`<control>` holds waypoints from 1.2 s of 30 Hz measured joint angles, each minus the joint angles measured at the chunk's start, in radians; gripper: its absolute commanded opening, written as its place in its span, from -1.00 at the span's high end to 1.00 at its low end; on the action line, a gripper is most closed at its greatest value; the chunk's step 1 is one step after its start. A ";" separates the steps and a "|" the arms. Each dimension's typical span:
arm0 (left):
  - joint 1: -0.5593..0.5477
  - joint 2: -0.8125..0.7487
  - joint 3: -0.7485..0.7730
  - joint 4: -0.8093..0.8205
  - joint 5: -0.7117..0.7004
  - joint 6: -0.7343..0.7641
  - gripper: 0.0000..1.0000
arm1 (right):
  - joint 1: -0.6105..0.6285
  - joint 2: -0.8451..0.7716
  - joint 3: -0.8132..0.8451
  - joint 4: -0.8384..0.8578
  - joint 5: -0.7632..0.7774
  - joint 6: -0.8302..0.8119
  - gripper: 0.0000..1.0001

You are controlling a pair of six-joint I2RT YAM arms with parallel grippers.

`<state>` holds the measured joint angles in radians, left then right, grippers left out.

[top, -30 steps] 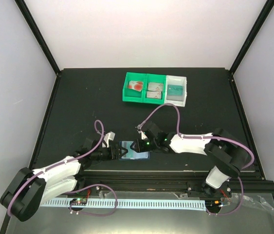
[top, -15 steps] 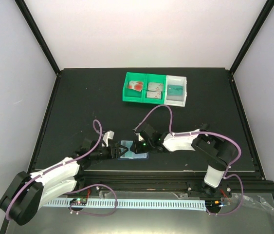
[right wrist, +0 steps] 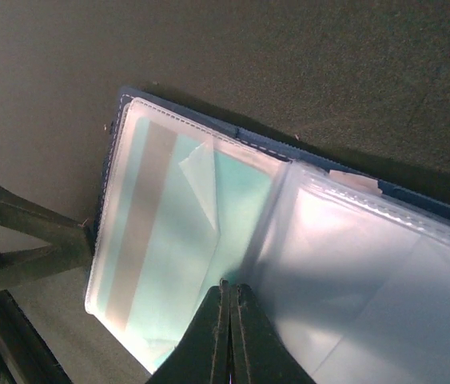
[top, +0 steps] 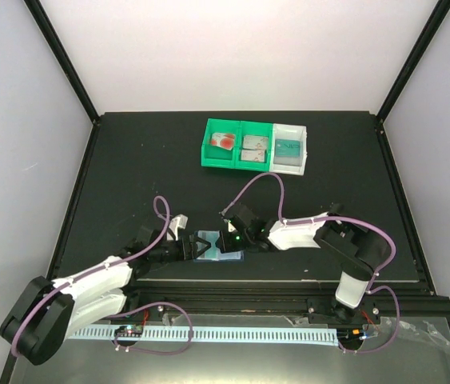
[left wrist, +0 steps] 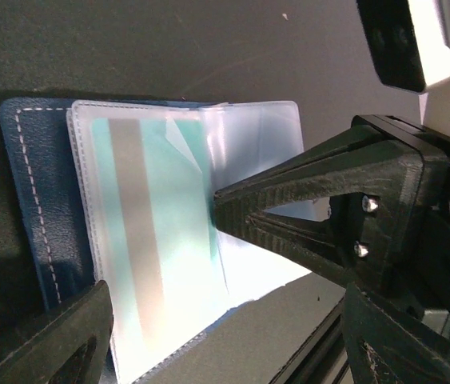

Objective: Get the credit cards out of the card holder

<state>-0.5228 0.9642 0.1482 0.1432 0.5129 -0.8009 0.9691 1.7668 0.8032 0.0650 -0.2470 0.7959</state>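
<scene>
my right gripper [right wrist: 226, 290] is clenched; its tips touch the card holder [right wrist: 352, 240] over the teal card [right wrist: 169, 240]. my left gripper [left wrist: 225, 296] gapes released at 9 o'clock.

No legible text, no readable labels

right gripper [right wrist: 227, 294] fingertips now pressed fully together at the card holder [left wrist: 34, 208] pocket edge, left gripper [top: 194, 249] spread about as wide as before, right arm [top: 304, 234] elbow drawn in leftward
</scene>
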 measured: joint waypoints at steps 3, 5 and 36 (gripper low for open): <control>0.000 0.020 0.010 -0.002 -0.010 0.008 -0.62 | 0.000 -0.001 -0.006 0.010 0.002 0.000 0.98; 0.001 0.033 0.018 -0.003 -0.013 0.013 -0.61 | 0.000 -0.001 -0.010 0.018 0.001 0.001 0.98; 0.008 0.080 0.045 0.030 0.033 0.024 -0.22 | 0.000 -0.005 -0.038 0.070 0.001 0.012 0.98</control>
<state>-0.5144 1.0439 0.1928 0.1730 0.5461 -0.7773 0.9695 1.7615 0.7650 0.1352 -0.2459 0.8082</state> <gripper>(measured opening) 0.650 0.012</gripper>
